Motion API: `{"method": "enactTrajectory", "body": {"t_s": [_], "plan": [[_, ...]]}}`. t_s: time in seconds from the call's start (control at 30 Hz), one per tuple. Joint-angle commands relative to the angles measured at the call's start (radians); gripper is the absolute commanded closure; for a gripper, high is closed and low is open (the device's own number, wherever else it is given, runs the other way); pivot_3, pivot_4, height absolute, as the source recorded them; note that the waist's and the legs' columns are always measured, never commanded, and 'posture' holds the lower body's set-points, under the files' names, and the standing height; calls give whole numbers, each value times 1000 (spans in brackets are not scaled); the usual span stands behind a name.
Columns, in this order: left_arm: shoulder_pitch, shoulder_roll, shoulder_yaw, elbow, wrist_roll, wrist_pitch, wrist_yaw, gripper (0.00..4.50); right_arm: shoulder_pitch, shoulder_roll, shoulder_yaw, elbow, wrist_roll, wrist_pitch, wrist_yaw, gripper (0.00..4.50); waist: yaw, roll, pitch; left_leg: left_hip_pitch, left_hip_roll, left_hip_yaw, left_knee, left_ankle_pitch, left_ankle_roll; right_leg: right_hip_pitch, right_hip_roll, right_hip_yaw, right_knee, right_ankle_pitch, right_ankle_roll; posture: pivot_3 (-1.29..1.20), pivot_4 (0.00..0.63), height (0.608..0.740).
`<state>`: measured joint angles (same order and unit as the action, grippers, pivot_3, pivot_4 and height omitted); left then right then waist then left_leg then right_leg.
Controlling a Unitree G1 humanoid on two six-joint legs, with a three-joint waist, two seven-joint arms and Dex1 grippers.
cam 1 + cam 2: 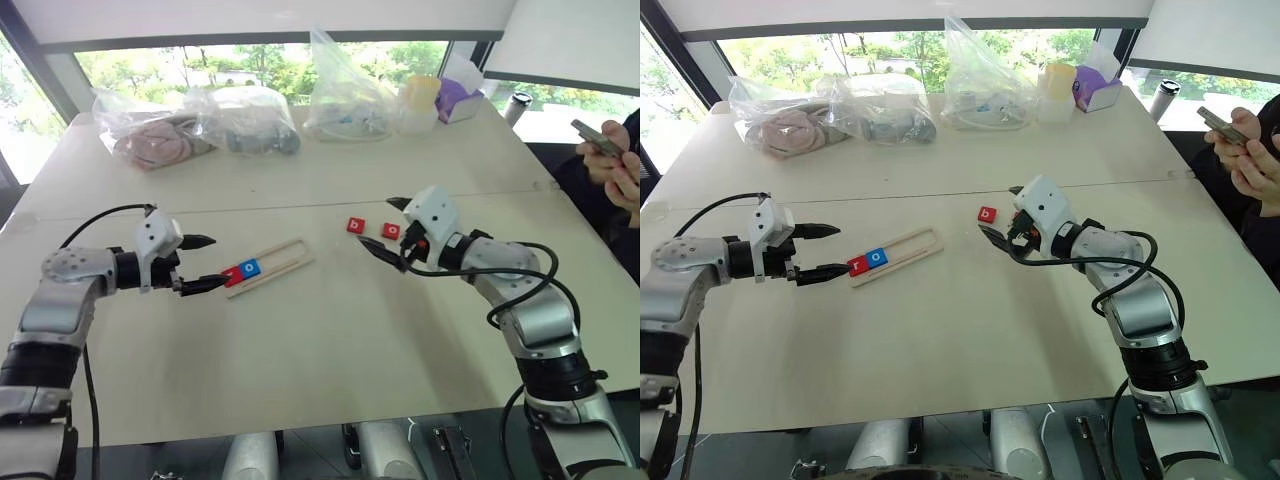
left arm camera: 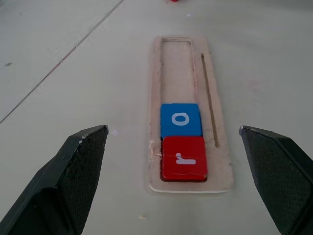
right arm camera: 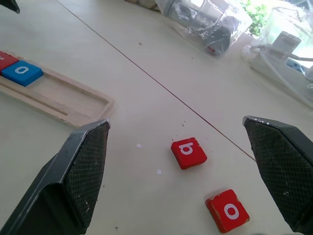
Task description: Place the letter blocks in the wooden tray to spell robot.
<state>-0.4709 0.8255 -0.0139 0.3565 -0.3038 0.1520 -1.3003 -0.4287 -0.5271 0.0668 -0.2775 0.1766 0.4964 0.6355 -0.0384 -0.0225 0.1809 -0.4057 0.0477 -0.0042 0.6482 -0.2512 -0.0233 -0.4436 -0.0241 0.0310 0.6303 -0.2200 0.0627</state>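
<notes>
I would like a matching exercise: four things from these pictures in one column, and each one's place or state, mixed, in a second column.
1. r block
2. blue o block
3. b block
4. left gripper

A. open, near the tray's end
B. loose on the table
C. in the tray, second place
D. in the tray, at its end

Pairs: 1-D, 2-C, 3-B, 4-A

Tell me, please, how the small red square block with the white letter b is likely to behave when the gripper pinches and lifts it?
The small red square block with the white letter b looks rigid, so it probably won't flex. It lies flat on the pale table, unlikely to roll or tip. Its low sides could make it slide when nudged.
</notes>
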Motion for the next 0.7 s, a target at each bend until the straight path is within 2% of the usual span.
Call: {"method": "enactTrajectory", "body": {"t_s": [0.03, 0.3, 0.7], "plan": [[-55, -15, -34, 86, 26, -59, -87, 0, 16, 5, -18, -78, -2, 7, -32, 33, -2, 0, 0, 0, 0, 0, 0, 0, 0, 0, 0, 0, 0, 0, 0, 0, 150, 740], [-99, -58, -70, 196, 76, -122, -146, 0, 52, 7, -9, -135, -4, 33, -66, 33, -2, 0, 0, 0, 0, -1, 0, 0, 0, 0, 0, 0, 2, 0, 0, 0, 150, 740], [-95, -93, -69, 314, 144, -252, -60, 0, 42, 19, 0, -140, -2, 47, -86, 33, 1, 0, 0, 2, 0, -1, 1, 0, 0, 1, 0, 0, 2, 0, 0, 0, 150, 740]]}}
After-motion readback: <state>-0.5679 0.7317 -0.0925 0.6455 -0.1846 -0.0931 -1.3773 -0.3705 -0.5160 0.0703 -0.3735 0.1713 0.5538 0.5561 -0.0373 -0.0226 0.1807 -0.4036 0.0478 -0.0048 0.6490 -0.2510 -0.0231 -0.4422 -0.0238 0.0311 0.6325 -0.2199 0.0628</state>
